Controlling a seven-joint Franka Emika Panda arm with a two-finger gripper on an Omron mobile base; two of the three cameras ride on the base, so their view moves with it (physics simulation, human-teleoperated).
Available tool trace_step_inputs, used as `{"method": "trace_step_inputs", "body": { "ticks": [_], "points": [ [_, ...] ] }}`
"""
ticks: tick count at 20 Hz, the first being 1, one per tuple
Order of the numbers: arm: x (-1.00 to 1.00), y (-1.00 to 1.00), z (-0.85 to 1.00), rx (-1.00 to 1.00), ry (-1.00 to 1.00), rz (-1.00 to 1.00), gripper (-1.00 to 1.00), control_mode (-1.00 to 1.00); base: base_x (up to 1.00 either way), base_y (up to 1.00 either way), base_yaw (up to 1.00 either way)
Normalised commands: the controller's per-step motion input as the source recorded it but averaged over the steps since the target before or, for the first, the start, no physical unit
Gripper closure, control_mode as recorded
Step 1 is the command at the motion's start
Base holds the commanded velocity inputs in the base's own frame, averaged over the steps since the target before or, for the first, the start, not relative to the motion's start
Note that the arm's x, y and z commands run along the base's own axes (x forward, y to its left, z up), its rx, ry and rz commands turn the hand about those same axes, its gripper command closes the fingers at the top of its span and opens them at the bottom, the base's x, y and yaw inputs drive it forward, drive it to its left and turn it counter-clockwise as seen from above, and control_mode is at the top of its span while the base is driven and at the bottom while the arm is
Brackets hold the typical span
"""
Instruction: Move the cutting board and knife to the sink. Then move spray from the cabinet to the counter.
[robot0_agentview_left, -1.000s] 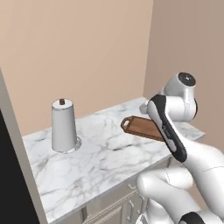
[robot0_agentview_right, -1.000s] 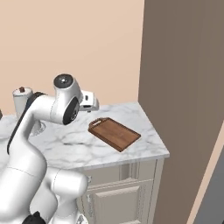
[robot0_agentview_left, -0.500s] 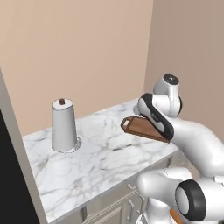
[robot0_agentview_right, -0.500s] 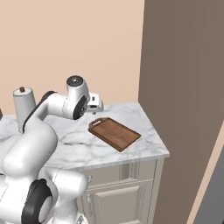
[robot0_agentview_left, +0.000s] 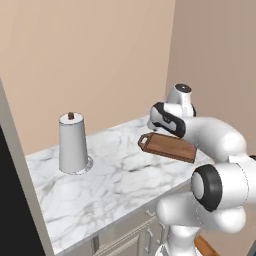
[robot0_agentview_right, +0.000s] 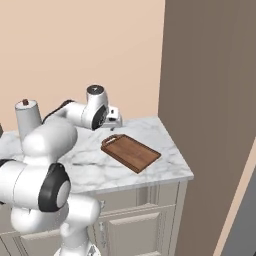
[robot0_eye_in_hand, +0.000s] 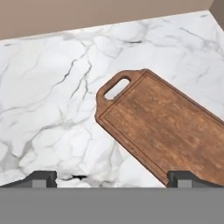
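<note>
One cutting board (robot0_eye_in_hand: 166, 127) lies flat on the marble worktop (robot0_eye_in_hand: 52, 87), handle end toward the wall, near the corner. Claw (robot0_eye_in_hand: 111, 179) hovers above it spread wide and empty, apparently lining up on the handle end for a grab. No labels or writing readable anywhere.

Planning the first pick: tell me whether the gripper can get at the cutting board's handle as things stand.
Probably yes. The gripper hangs open above the counter, close by the cutting board, and nothing lies on or beside its handle.
</note>
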Motion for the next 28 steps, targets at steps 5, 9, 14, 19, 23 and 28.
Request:
{"method": "trace_step_inputs", "body": {
  "ticks": [5,9,14,19,23,28],
  "points": [
    [0.53,0.0,-0.34,0.0,0.06,0.0,-1.0,-1.0,0.0,0.0,0.0],
    [0.52,0.0,-0.3,0.0,0.02,0.0,-1.0,-1.0,0.0,0.0,0.0],
    [0.48,0.0,-0.32,0.0,0.0,0.0,-1.0,-1.0,0.0,0.0,0.0],
    [0.47,0.0,-0.33,0.0,0.0,0.0,-1.0,-1.0,0.0,0.0,0.0],
    [0.45,0.0,-0.29,0.0,0.0,0.0,-1.0,-1.0,0.0,0.0,0.0],
    [0.45,0.0,-0.27,0.0,0.0,0.0,-1.0,-1.0,0.0,0.0,0.0]
  ]
}}
